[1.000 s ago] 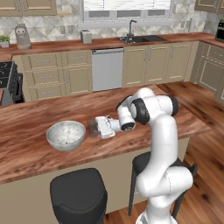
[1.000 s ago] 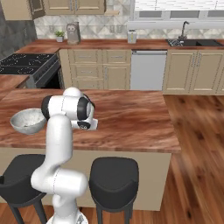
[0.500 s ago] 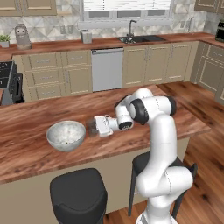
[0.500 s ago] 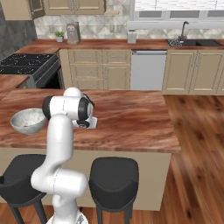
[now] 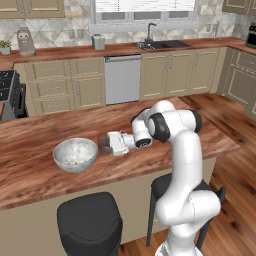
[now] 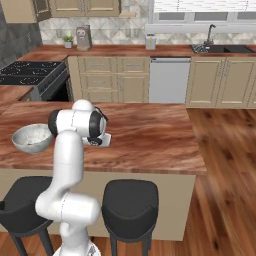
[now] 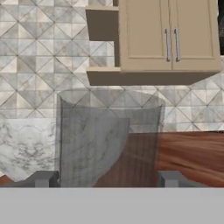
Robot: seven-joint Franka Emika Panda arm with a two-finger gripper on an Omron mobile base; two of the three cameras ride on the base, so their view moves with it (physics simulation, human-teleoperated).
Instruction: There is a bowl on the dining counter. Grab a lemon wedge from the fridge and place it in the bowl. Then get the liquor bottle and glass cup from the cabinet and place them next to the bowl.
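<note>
With the glass cup [image 7: 107,138] between its fingers [image 7: 43,178], the gripper [image 5: 107,145] sits just above the counter [image 5: 30,165]; its jaws stand wide, one on either side of the cup's lower wall; just beyond the gripper lies the bowl [image 5: 75,154]; the cup looks light, rigid, slick and breakable, so a low, even grip on the wall seems safest.

arm [image 5: 182,165]: white, thick and round like fat tubes joined together
joints: dark rings between the white parts, one big dark ring near the top bend
bottom part [image 5: 192,210]: a big white rounded lump
hand: a small white block with dark patches
gripper [image 5: 106,145]: two little dark grey finger tips [image 7: 43,178], square at the ends
surface: smooth and shiny
</note>
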